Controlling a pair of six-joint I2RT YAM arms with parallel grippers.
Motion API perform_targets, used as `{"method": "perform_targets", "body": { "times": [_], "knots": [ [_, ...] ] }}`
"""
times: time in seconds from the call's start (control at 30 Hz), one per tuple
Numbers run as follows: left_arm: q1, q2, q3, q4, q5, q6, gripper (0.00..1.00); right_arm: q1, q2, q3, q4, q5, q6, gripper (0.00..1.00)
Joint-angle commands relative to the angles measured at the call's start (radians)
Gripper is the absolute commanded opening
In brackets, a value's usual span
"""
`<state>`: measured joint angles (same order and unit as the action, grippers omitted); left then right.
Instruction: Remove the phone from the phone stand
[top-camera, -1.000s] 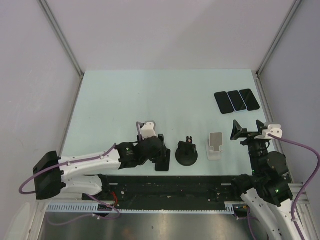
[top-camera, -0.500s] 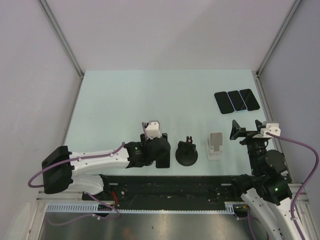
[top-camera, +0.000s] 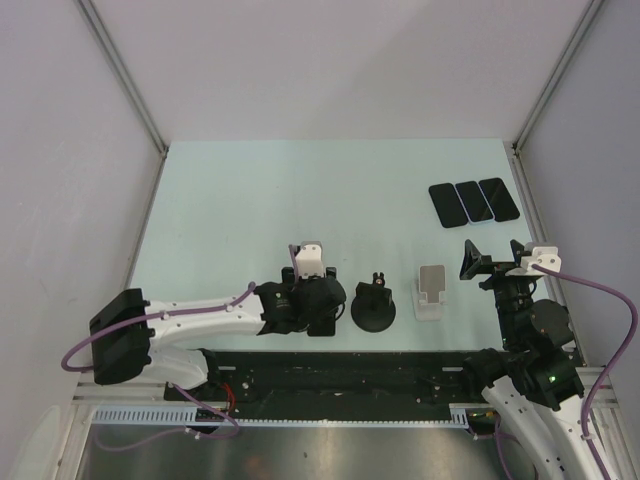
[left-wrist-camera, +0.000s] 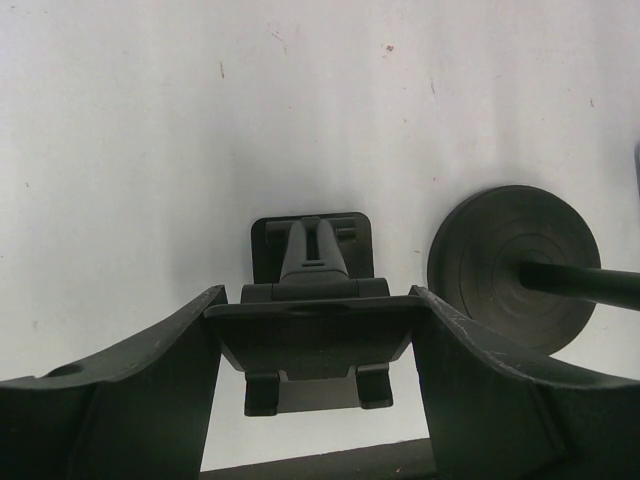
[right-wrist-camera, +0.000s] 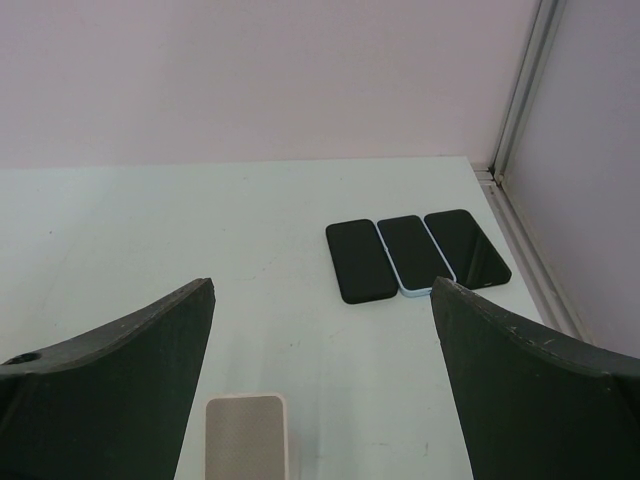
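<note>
My left gripper (top-camera: 316, 312) is down over a black folding phone stand (top-camera: 324, 328) at the table's near edge. In the left wrist view the stand's back plate (left-wrist-camera: 312, 338) fills the gap between my fingers (left-wrist-camera: 170, 350) and touches both. My left gripper (left-wrist-camera: 318, 300) is shut on it. I see no phone on this stand. Three phones (top-camera: 472, 202) lie flat side by side at the back right; they also show in the right wrist view (right-wrist-camera: 415, 255). My right gripper (top-camera: 492, 262) is open and empty above the table (right-wrist-camera: 320, 300).
A black stand with a round base (top-camera: 373, 308) is just right of the left gripper, also in the left wrist view (left-wrist-camera: 510, 265). A white stand (top-camera: 431, 290) is between it and the right gripper, its plate in the right wrist view (right-wrist-camera: 245, 435). Side walls enclose the table.
My left arm has barely moved and is still over the black folding stand, with its fingers still round the stand's plate. The right arm has barely moved.
</note>
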<state>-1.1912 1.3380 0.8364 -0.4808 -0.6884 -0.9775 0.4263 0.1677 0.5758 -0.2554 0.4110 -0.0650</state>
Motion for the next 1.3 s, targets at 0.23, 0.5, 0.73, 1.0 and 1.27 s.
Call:
{"method": "perform_targets", "body": {
  "times": [0.23, 0.5, 0.73, 1.0, 1.27],
  "knots": [
    [-0.004, 0.026, 0.052, -0.064, -0.085, -0.001, 0.49, 0.005, 0.009, 0.001, 0.041, 0.014, -0.012, 0.95],
    [-0.002, 0.010, 0.059, -0.062, -0.091, -0.009, 0.71, 0.005, 0.010, 0.001, 0.041, 0.014, -0.012, 0.95],
    [-0.004, 0.015, 0.073, -0.064, -0.120, -0.010, 0.76, 0.005, 0.013, 0.001, 0.039, 0.012, -0.010, 0.95],
    [-0.001, 0.047, 0.087, -0.062, -0.138, -0.029, 0.75, 0.005, 0.018, 0.001, 0.041, 0.011, -0.010, 0.95],
    [0.001, 0.033, 0.092, -0.062, -0.109, -0.024, 0.93, 0.006, 0.015, 0.001, 0.039, 0.015, -0.012, 0.95]
  ]
}}
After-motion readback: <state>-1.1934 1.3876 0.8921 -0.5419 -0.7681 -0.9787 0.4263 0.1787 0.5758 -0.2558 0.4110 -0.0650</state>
